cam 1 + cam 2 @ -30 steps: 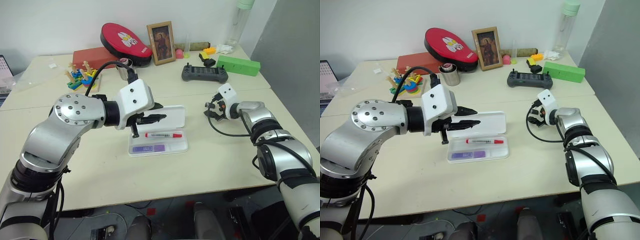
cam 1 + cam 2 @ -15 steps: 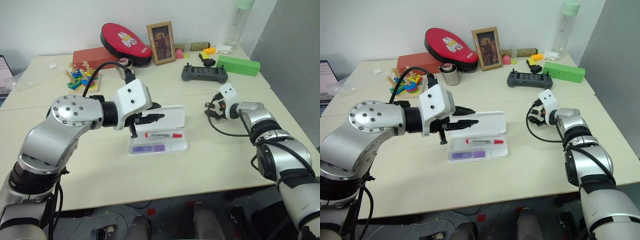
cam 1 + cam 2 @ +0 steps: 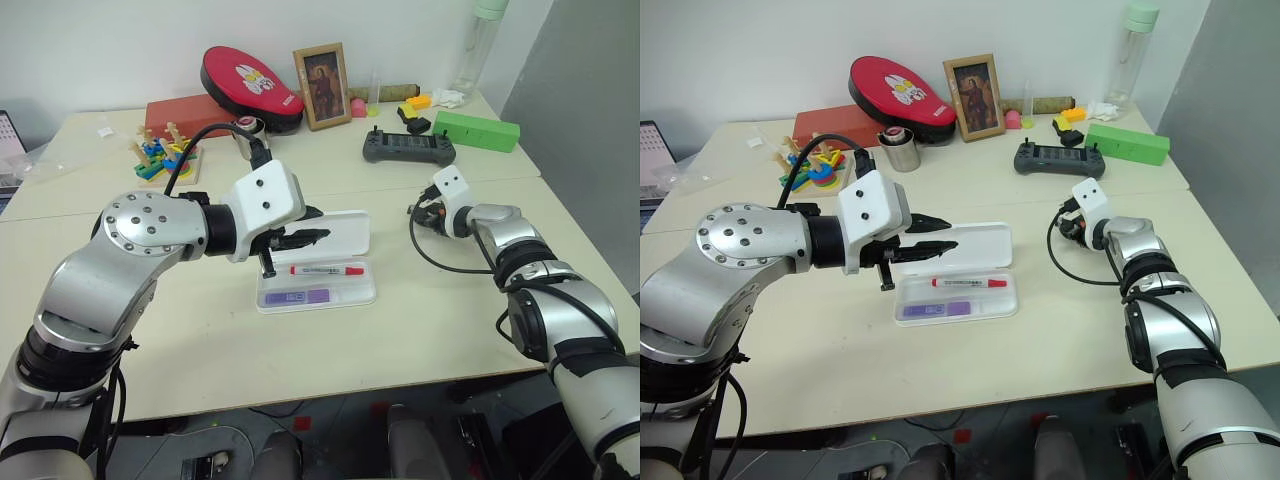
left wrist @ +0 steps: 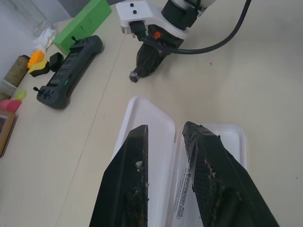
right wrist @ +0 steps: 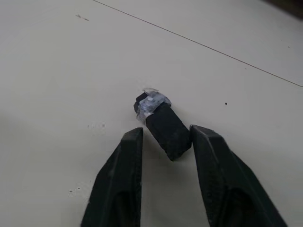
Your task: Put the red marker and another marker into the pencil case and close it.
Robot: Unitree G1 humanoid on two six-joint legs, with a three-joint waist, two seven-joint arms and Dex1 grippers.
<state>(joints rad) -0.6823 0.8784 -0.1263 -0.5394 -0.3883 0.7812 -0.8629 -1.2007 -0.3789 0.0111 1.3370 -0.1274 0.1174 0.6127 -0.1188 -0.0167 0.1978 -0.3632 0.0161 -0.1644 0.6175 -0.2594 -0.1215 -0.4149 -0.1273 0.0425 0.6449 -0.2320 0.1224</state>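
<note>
2 markers (image 3: 327, 270) in the open pencil case (image 3: 317, 285), lid (image 3: 340, 235) partly behind left claw (image 3: 320, 235).

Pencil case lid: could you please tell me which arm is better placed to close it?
Left. The left gripper hangs over the open pencil case, beside its raised lid; the red marker and purple marker lie inside. The right gripper is off to the case's right.

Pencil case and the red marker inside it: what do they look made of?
The pencil case looks like thin, smooth white plastic, slightly glossy, with moulded rounded corners. The red marker seems plastic too: a white printed barrel with a shiny red cap. Neither can be confirmed by look alone.
</note>
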